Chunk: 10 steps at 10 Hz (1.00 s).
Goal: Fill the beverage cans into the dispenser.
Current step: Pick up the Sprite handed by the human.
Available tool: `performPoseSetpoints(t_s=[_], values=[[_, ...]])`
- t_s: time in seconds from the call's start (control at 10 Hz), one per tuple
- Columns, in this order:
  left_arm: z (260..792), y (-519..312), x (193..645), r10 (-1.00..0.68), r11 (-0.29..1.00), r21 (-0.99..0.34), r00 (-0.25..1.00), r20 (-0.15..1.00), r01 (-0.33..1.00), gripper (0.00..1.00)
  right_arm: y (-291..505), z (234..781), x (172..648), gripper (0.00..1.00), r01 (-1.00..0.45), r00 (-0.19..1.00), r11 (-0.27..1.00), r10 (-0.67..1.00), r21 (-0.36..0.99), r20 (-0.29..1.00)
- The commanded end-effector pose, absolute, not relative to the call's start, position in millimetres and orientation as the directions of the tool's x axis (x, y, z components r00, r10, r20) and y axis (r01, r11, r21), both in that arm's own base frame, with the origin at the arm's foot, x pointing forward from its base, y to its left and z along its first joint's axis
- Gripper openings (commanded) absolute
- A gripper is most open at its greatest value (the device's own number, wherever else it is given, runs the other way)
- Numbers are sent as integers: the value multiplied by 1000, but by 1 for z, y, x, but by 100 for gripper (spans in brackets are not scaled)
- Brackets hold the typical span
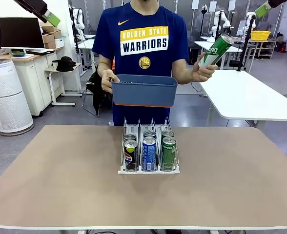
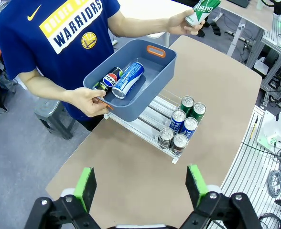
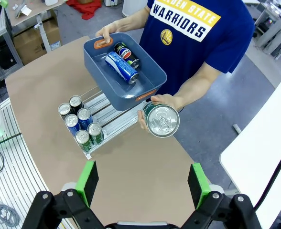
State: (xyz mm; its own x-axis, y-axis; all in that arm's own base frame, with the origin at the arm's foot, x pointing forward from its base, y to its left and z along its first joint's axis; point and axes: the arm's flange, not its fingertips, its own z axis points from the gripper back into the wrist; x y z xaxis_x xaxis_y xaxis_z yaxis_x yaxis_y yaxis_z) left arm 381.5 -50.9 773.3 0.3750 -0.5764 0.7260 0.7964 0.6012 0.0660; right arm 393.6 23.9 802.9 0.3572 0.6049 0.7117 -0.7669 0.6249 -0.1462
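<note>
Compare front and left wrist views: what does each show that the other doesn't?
Front view: labels on the front row in the dispenser: front black Pepsi can, front blue can, front green can. Left wrist view: inside the blue-grey tub, a loose black Pepsi can and a loose blue can lying down. Both: the person holding the tub and the held green can, with six cans standing in the dispenser.

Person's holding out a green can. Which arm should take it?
Right, likely. The green can sits in the person's hand on the robot's right, top facing the open right gripper. From the left gripper it lies far off, beyond the tub.
</note>
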Motion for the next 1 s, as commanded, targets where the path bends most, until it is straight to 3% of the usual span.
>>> performPoseSetpoints(t_s=[0.0,0.9], values=[[772,-52,381,-580,602,68,377,723,795,100,28,801,420,100,-764,418,641,575,-70,703],[772,-52,381,-580,602,68,377,723,795,100,35,768,483,100,-796,456,604,643,-41,616]])
